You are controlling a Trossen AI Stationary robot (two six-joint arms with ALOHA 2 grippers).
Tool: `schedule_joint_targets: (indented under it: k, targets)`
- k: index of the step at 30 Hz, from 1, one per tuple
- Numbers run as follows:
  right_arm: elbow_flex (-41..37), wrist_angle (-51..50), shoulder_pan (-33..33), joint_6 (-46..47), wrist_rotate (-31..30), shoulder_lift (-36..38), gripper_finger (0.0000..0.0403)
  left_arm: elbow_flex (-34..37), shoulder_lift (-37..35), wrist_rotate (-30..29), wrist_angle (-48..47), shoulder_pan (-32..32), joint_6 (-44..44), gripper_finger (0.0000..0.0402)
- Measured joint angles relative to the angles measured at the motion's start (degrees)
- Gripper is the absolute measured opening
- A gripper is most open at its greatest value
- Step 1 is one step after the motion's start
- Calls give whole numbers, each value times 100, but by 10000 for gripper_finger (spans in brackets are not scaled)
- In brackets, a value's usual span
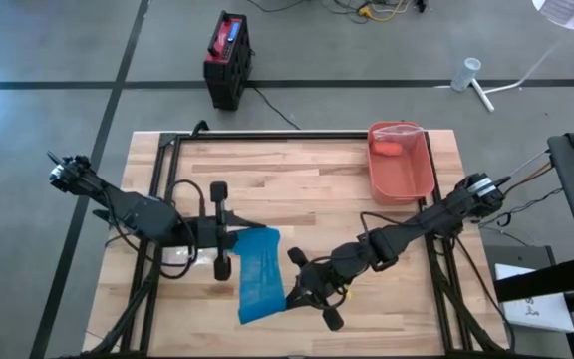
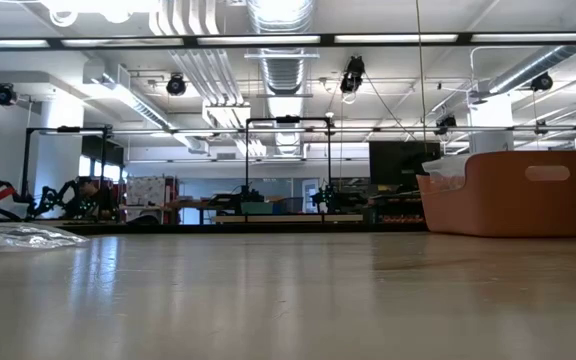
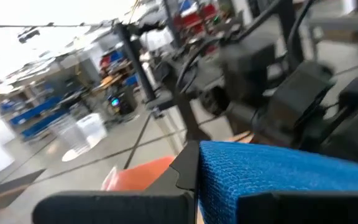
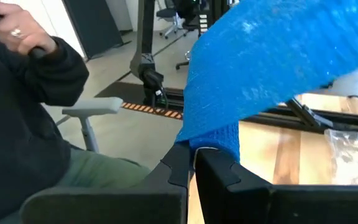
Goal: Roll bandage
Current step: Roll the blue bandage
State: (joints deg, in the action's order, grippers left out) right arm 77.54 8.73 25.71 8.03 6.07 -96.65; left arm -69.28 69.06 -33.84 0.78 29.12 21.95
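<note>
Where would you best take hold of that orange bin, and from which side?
Grip the orange bin by its rim, coming straight down from above. It stands upright and open-topped at the table's far right corner, and its thin wall would likely slip between pincer fingers. The side cutout near the top, seen in the low view, looks like another handhold.

A light wooden counter (image 1: 307,179) carries an orange bin (image 1: 401,162) at its far right corner, with something orange lying inside it. A clear plastic bag (image 1: 182,256) lies near the left edge. On the grey floor beyond the counter stands a black and red box (image 1: 226,58). A seated person in a dark sleeve (image 4: 27,93) shows off the counter's near side.
</note>
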Motion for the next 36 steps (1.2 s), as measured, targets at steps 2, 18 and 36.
schedule_joint_targets:
  k: [2,18,36]
  targets:
    - [0,17,49,-75,-7,21,8,0,-2,-181,-155,-1,-4,0]
    - [100,370,215,-524,-13,96,8,4,-15,-457,-986,2,-626,0]
    - [691,-254,250,-1177,-477,97,8,4,-146,-353,-2169,50,-1701,0]
